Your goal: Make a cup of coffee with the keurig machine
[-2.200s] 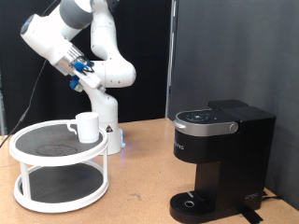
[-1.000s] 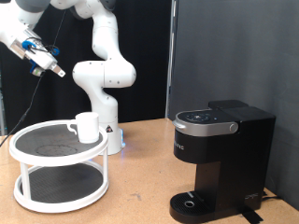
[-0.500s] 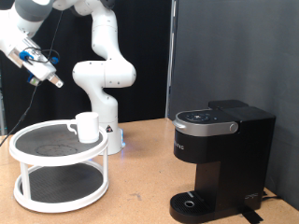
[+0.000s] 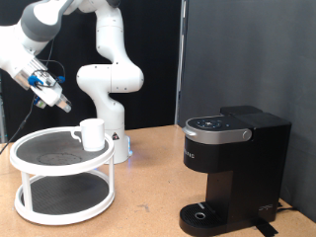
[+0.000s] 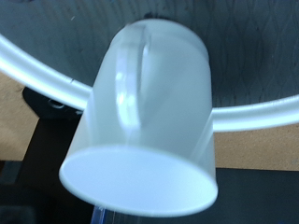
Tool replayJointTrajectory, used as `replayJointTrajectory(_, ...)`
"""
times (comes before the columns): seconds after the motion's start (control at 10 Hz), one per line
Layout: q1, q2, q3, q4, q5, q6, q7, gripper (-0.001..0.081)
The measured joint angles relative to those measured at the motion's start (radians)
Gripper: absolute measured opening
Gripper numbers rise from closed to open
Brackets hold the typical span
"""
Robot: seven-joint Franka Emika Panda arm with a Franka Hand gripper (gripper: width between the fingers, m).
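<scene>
Though filled partly in the wrist view by the small white ceramic cup (image 5: pixel 142 117), handle forward and hollow seemingly empty, showed no fingers there. Hung in the exterior view as a blue-marked gripper (image 4: pixel 57 102) above the white round two-tier tray stand (image 4: pixel 63 165), cup (image 4: pixel 92 133) standing on its upper tier. Could not tell whether fingers were apart. Stood upright on the wooden worktop (image 4: pixel 148 183), well apart at the exterior view's right: black boxy keurig machine (image 4: pixel 234 170).

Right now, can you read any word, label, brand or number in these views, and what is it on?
Keurig machine: small white lettering runs down its front, too small to read.
Keurig lid: faint marks on top, unreadable.
Cup: plain white, no text.
Two-tier tray stand: no text.
Claw: no legible marking.
</scene>
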Motion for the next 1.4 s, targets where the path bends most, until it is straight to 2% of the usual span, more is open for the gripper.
replayJointTrajectory(0.1, 0.004, 0.02, 0.001, -0.012, 0.0, 0.018, -0.004, 0.0609)
replayJointTrajectory(0.2, 0.006, 0.035, 0.001, -0.025, 0.0, 0.039, -0.008, 0.0698)
replayJointTrajectory(0.3, 0.006, 0.047, 0.001, -0.036, 0.0, 0.058, -0.013, 0.0724)
replayJointTrajectory(0.7, 0.008, 0.078, 0.001, -0.072, 0.009, 0.136, -0.035, 0.0734)
replayJointTrajectory(1.0, 0.011, 0.091, 0.001, -0.09, 0.053, 0.202, -0.07, 0.0734)
replayJointTrajectory(1.4, 0.018, 0.113, 0.001, -0.092, 0.091, 0.211, -0.111, 0.0734)
